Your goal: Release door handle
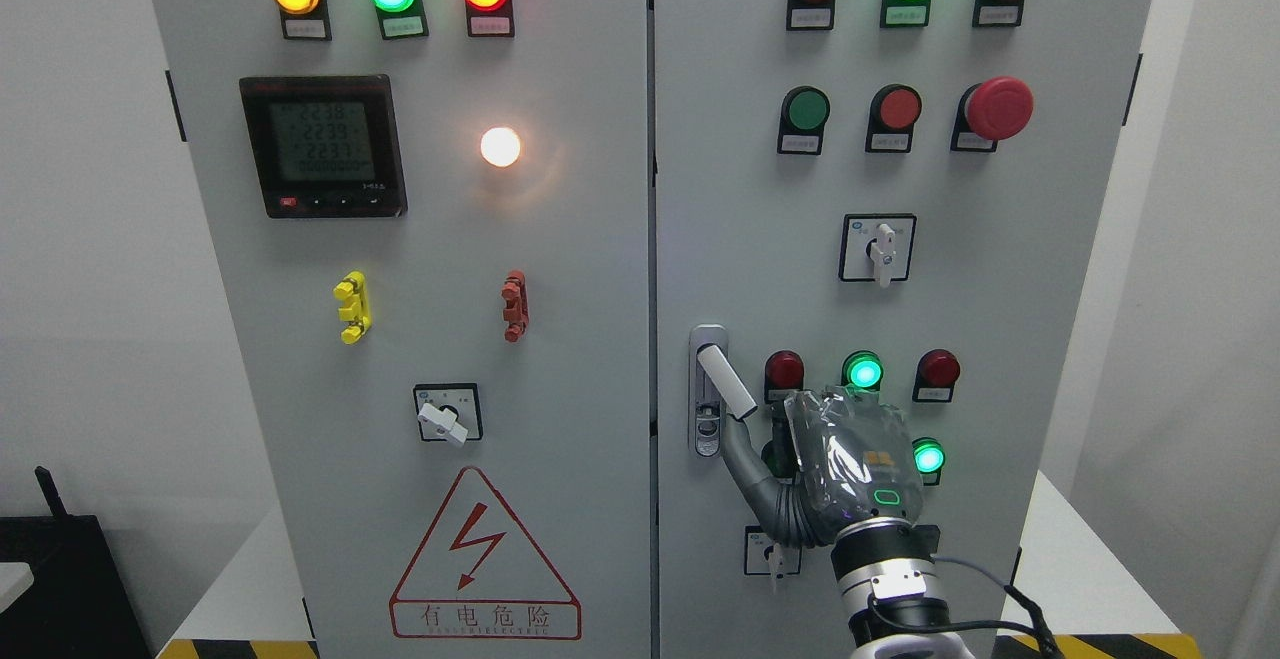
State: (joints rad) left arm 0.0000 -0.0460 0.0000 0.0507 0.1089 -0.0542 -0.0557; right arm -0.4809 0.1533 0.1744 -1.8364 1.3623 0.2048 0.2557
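In the head view I see my right hand (835, 464) low on the right door of the cabinet (1050, 239), and one long finger (745, 454) reaches up to the tip of the door handle (725, 379), which is swung out and tilted; I cannot tell if the hand still clamps it. The left hand is not visible. I judge the handle a stiff, smooth metal lever, so the finger should slide off easily from its free lower end.

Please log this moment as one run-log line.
right hand: one finger extended, fingertip at door handle | handle: swung out, tilted | grasp: none | left hand: not in view
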